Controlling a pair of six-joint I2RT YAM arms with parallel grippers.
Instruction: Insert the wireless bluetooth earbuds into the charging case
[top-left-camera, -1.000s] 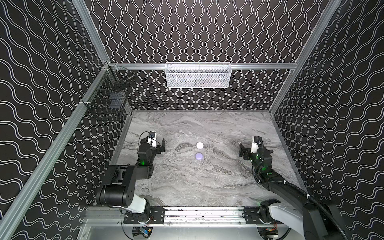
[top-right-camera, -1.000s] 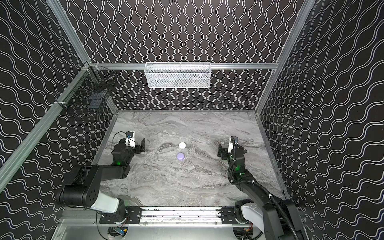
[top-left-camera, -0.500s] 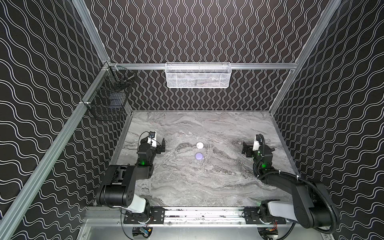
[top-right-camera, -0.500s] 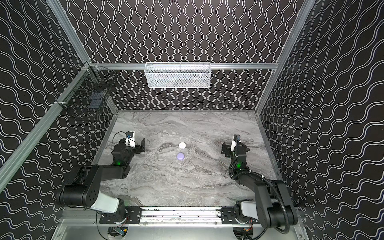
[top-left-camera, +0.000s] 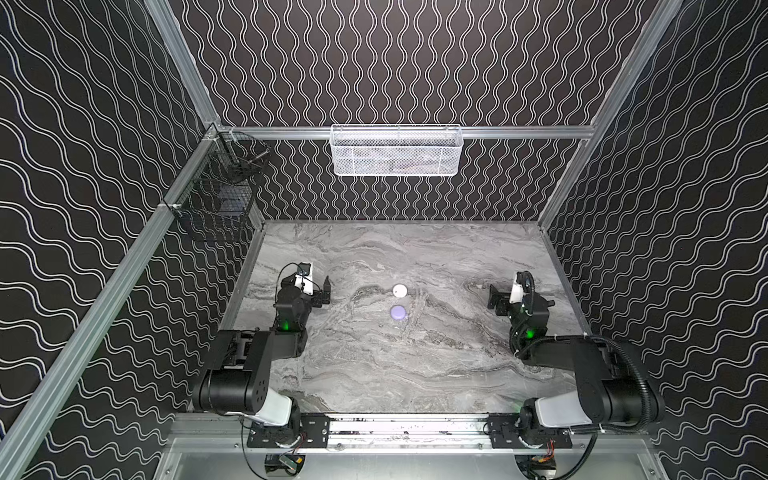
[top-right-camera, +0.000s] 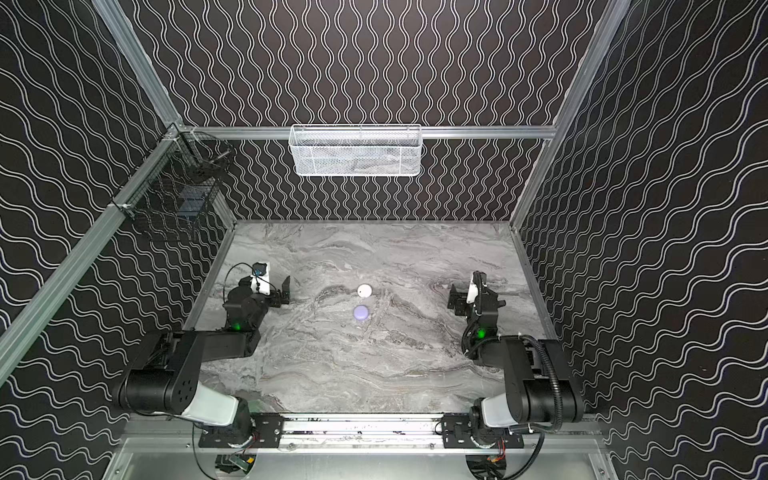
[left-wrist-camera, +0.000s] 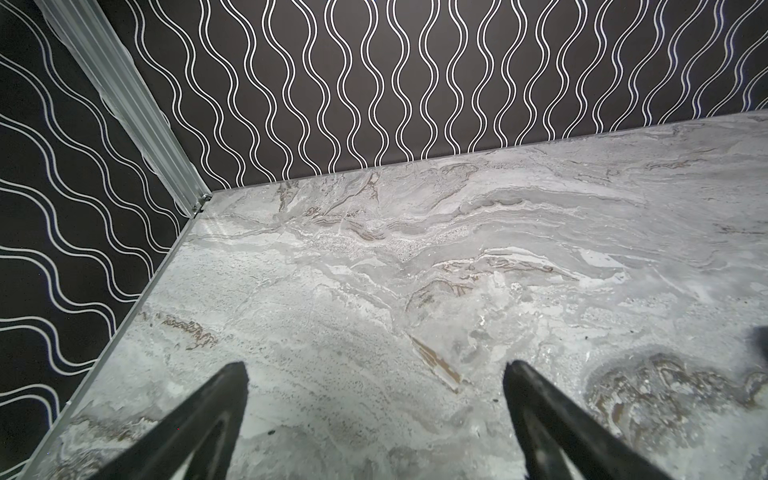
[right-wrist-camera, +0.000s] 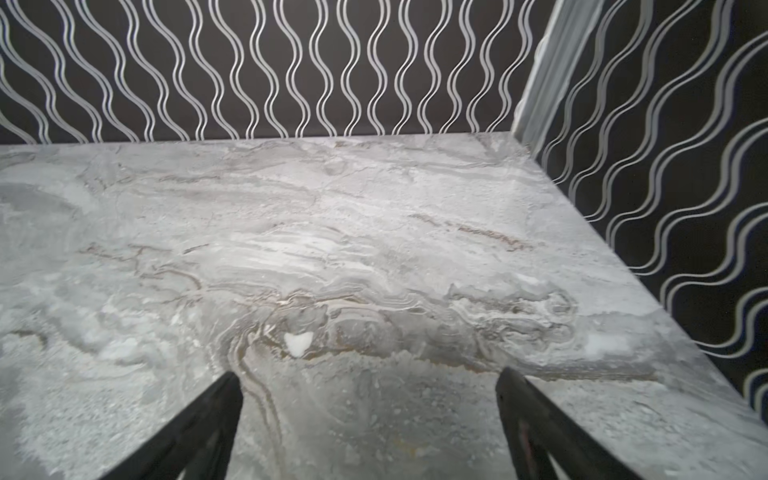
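So my booth is all black walls (top-left-camera: 395, 62) with white wavy lines, framed in aluminium rails (top-left-camera: 519, 132). Under me is a grey marble-look tabletop (top-left-camera: 395, 365). A white mesh basket (top-left-camera: 397, 166) hangs on the back rail, and a black wire basket (top-left-camera: 216, 208) sits in the far left corner

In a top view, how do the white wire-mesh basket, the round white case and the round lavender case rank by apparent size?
1. white wire-mesh basket, by far the largest.
2. round lavender case and round white case: alike, not ranked.
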